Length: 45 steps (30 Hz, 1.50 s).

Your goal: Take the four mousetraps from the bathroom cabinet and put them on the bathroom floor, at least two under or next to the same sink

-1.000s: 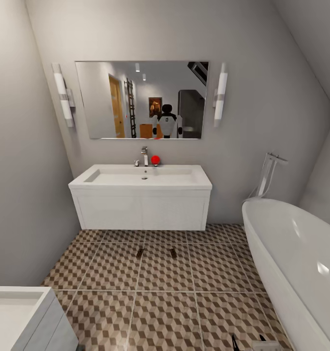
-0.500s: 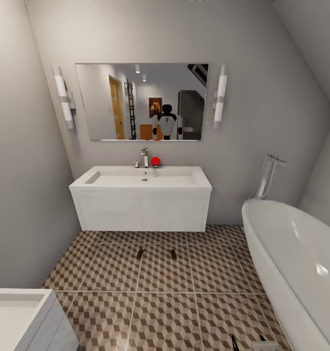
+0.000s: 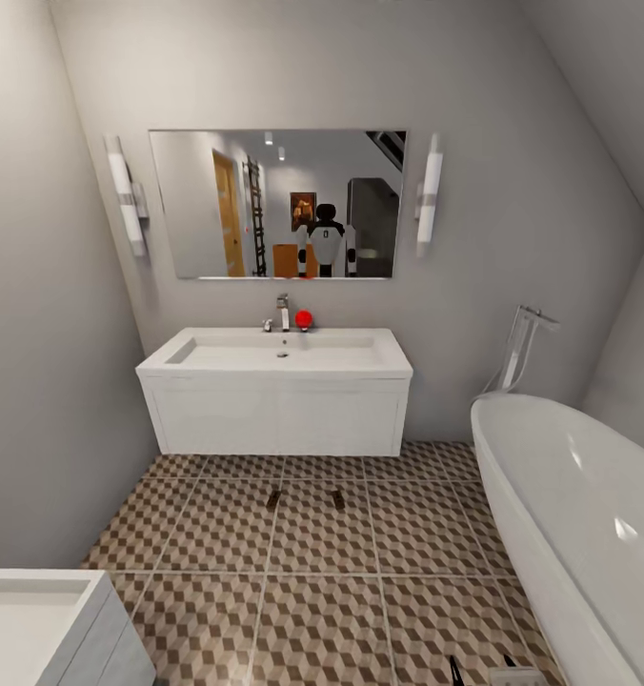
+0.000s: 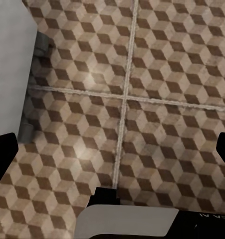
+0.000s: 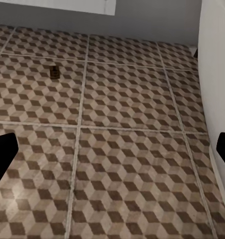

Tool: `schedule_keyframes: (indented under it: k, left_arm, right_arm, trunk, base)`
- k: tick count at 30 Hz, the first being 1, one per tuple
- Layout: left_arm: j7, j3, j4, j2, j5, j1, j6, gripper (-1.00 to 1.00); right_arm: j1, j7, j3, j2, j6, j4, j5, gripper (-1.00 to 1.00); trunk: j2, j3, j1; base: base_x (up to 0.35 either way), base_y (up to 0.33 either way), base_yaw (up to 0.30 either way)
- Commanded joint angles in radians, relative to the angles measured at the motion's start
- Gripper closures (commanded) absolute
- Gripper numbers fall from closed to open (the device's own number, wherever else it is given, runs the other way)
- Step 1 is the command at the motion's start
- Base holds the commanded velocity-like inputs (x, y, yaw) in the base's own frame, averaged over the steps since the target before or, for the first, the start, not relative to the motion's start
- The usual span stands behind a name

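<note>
So, 2 mousetraps (image 3: 273, 496) (image 3: 338, 496) lie flat on the floor (image 3: 217, 543), side by side but apart, each on its own tile just in front of the sink (image 3: 274, 373) and roughly centred on it. Right wrist view catches 1 of them (image 5: 54, 71) well ahead of the arm, near the wall, w/ a sliver of the other at the pic edge.

Left jaws: wide, dark tips at both edges of the left wrist view, nothing btwn them but tile. Right jaws: wide too, same look in the right wrist view, bare tile btwn the tips. Both arms hang low over the floor, right one near the tub (image 3: 570, 495); its dark tips peek in at the bottom edge of the head view.

Step, as I read it: halfway. 2 traps down & next to the sink, so the sink condition looks met; 2 more to fetch from the cabinet. Robot stands back from the sink, facing it, hands empty, so prob between trips.

Mirror (image 3: 360, 162) shows the robot's reflection & an orange-brown block (image 3: 284, 257) beside it, poss the cabinet behind, can't tell for sure.

Next move calls for: turn the base away from the sink twd the cabinet, mind the tub on the right & the white unit (image 3: 36, 619) at lower left while swinging, get a drawer open if shut, then a fine pinch, since the traps are tiny & flat. Any spot on this same tiled floor will do for the last 2
</note>
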Motion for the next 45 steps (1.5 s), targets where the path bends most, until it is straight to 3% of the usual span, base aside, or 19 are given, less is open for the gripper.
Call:
schedule_keyframes:
  k: [1, 45]
  left_arm:
    - [0.006, -0.009, 0.0, 0.0, 0.003, 0.0, -0.002, -1.0]
    - [0.006, -0.009, 0.0, -0.001, 0.004, 0.0, -0.002, -1.0]
  right_arm:
    - [-0.001, -0.007, 0.006, 0.0, -0.002, 0.001, 0.001, -1.0]
    - [-0.001, -0.006, 0.006, 0.002, -0.001, 0.001, 0.001, -1.0]
  trunk:
    - [0.007, 0.002, -0.004]
    - [0.315, 0.14, -0.173]
  base:
    - [0.0, 0.0, 0.0]
    - [0.0, 0.0, 0.0]
